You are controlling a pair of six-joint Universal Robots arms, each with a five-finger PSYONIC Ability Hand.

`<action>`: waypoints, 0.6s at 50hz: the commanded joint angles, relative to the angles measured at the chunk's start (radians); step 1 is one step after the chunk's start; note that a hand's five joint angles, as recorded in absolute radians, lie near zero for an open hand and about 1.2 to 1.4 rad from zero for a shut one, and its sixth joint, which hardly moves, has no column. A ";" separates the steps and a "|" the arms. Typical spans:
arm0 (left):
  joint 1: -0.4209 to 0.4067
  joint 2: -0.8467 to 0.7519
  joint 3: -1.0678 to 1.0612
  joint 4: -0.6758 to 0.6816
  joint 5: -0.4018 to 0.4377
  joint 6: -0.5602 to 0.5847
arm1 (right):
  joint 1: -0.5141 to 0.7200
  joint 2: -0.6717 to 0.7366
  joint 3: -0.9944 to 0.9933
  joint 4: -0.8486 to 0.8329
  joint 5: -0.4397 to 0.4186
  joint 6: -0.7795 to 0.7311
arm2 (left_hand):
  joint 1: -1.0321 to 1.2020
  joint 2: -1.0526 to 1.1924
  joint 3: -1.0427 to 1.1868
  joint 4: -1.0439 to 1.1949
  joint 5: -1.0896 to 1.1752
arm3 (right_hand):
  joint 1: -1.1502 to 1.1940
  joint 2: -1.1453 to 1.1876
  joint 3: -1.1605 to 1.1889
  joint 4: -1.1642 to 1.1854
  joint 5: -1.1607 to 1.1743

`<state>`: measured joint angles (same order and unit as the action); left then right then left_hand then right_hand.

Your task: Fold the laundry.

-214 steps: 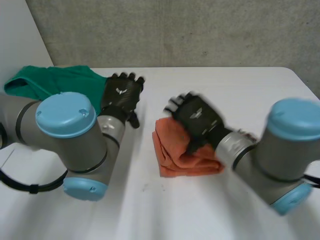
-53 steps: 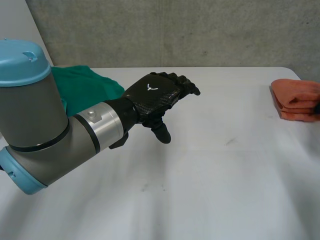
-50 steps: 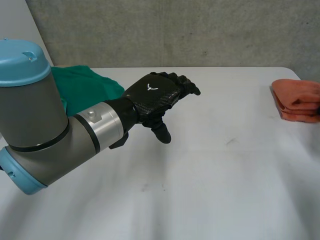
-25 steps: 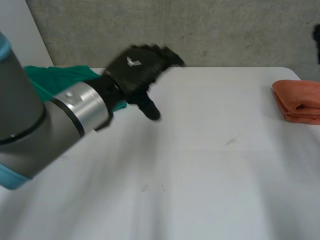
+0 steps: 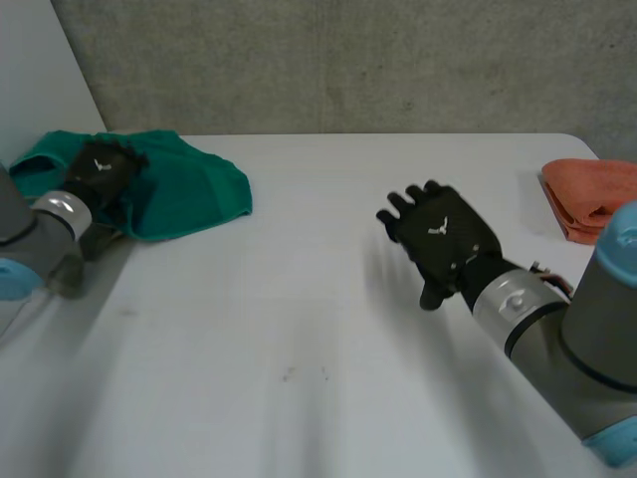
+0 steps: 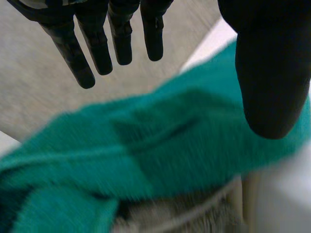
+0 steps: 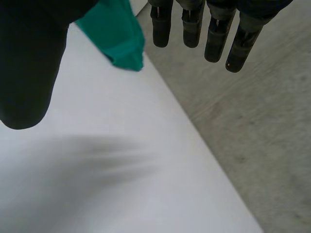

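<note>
The orange cloth (image 5: 589, 199) lies folded at the far right edge of the table (image 5: 318, 339), so I judge the step in hand is to fetch the green cloth (image 5: 194, 184), which sits bunched at the far left corner. My left hand (image 5: 100, 171) is over the left part of that heap, released. In the left wrist view my fingers (image 6: 99, 48) are straight and my thumb (image 6: 272, 73) stands apart from them, with the green cloth under my palm. I cannot tell whether I touch it. To do this well, I should not grab the thick middle of the heap. I should look for an edge or a corner, pinch a single layer between thumb and fingers, and draw it right and nearer onto the bare middle of the table where it can be spread flat. My right hand (image 5: 440, 237) is relaxed and holds nothing. It hangs over the table right of centre, well apart from the green cloth, which lies beyond its fingertips to the far left. It stands nearer the orange cloth, though apart from that too. From there I judge it well placed to take the opposite corner.
</note>
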<state>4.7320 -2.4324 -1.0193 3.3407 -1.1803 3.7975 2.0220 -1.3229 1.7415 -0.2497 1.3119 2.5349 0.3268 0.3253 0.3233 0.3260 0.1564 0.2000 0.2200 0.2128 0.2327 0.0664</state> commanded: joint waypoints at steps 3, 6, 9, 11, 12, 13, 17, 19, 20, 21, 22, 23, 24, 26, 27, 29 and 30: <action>0.000 -0.097 0.064 0.043 -0.005 0.027 | -0.006 0.025 0.046 0.000 0.004 -0.002 | 0.232 0.234 0.236 0.233 0.228 | -0.025 -0.045 -0.038 -0.058 -0.066; 0.000 -0.096 0.064 0.043 -0.016 0.027 | -0.009 0.025 0.056 0.000 0.004 -0.002 | 0.467 0.469 0.471 0.468 0.463 | -0.025 -0.045 -0.038 -0.058 -0.066; -0.001 -0.097 0.064 0.043 -0.024 0.033 | -0.011 0.030 0.056 0.000 0.004 -0.002 | 0.866 0.868 0.870 0.867 0.862 | -0.025 -0.045 -0.038 -0.058 -0.066; -0.007 -0.097 0.064 0.045 -0.047 0.034 | -0.017 0.033 0.056 0.000 0.004 -0.002 | 1.069 1.070 1.072 1.069 1.064 | -0.025 -0.045 -0.038 -0.058 -0.066; -0.010 -0.097 0.064 0.045 -0.061 0.036 | -0.023 0.037 0.055 -0.002 0.004 -0.004 | 1.069 1.071 1.073 1.070 1.065 | -0.025 -0.045 -0.038 -0.058 -0.066; -0.013 -0.094 0.062 0.045 -0.076 0.037 | -0.026 0.039 0.055 0.000 0.004 -0.002 | 1.069 1.071 1.073 1.070 1.065 | -0.025 -0.045 -0.038 -0.058 -0.066; -0.055 -0.051 0.047 0.066 -0.180 0.044 | -0.031 0.040 0.053 -0.002 0.004 -0.002 | 1.069 1.071 1.073 1.070 1.065 | -0.025 -0.045 -0.038 -0.058 -0.066; -0.098 0.015 0.019 0.077 -0.211 0.030 | -0.038 0.040 0.050 -0.002 0.006 -0.002 | 1.069 1.071 1.073 1.070 1.065 | -0.025 -0.045 -0.038 -0.058 -0.066; -0.110 0.045 0.007 0.082 -0.219 0.022 | -0.040 0.040 0.050 -0.002 0.006 -0.002 | 1.069 1.071 1.073 1.070 1.065 | -0.025 -0.045 -0.038 -0.058 -0.066; -0.128 0.083 -0.010 0.086 -0.223 0.010 | -0.045 0.040 0.049 -0.002 0.006 -0.002 | 1.069 1.071 1.073 1.070 1.065 | -0.025 -0.045 -0.038 -0.058 -0.066; -0.153 0.149 -0.037 0.098 -0.228 -0.022 | -0.046 0.040 0.047 -0.003 0.007 -0.002 | 1.069 1.071 1.073 1.070 1.065 | -0.025 -0.045 -0.038 -0.058 -0.066; -0.170 0.194 -0.056 0.108 -0.229 -0.051 | -0.054 0.039 0.046 -0.003 0.007 -0.001 | 1.069 1.071 1.073 1.070 1.065 | -0.025 -0.045 -0.038 -0.058 -0.066; -0.184 0.228 -0.070 0.114 -0.231 -0.076 | -0.057 0.039 0.046 -0.003 0.009 0.001 | 1.069 1.071 1.073 1.070 1.065 | -0.025 -0.045 -0.038 -0.058 -0.066; -0.240 0.335 -0.126 0.131 -0.232 -0.170 | -0.063 0.037 0.044 -0.005 0.009 0.005 | 1.069 1.071 1.073 1.070 1.065 | -0.025 -0.045 -0.038 -0.058 -0.066; -0.263 0.373 -0.146 0.134 -0.232 -0.205 | -0.071 0.037 0.044 -0.008 0.009 0.008 | 1.069 1.071 1.073 1.070 1.065 | -0.025 -0.045 -0.038 -0.058 -0.066; -0.338 0.477 -0.207 0.134 -0.231 -0.312 | -0.081 0.031 0.044 -0.010 0.009 0.010 | 1.069 1.071 1.073 1.070 1.065 | -0.025 -0.045 -0.038 -0.058 -0.066; -0.360 0.501 -0.225 0.132 -0.229 -0.341 | -0.091 0.025 0.043 -0.010 0.013 0.011 | 1.069 1.071 1.073 1.070 1.065 | -0.025 -0.045 -0.038 -0.058 -0.066</action>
<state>4.5207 -2.1697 -1.1125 3.4567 -1.4153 3.6787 1.9614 -1.2845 1.7869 -0.2549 1.3199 2.5380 1.0765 1.1940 1.1810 1.1965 0.9755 0.2000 0.2199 0.2128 0.2327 0.0664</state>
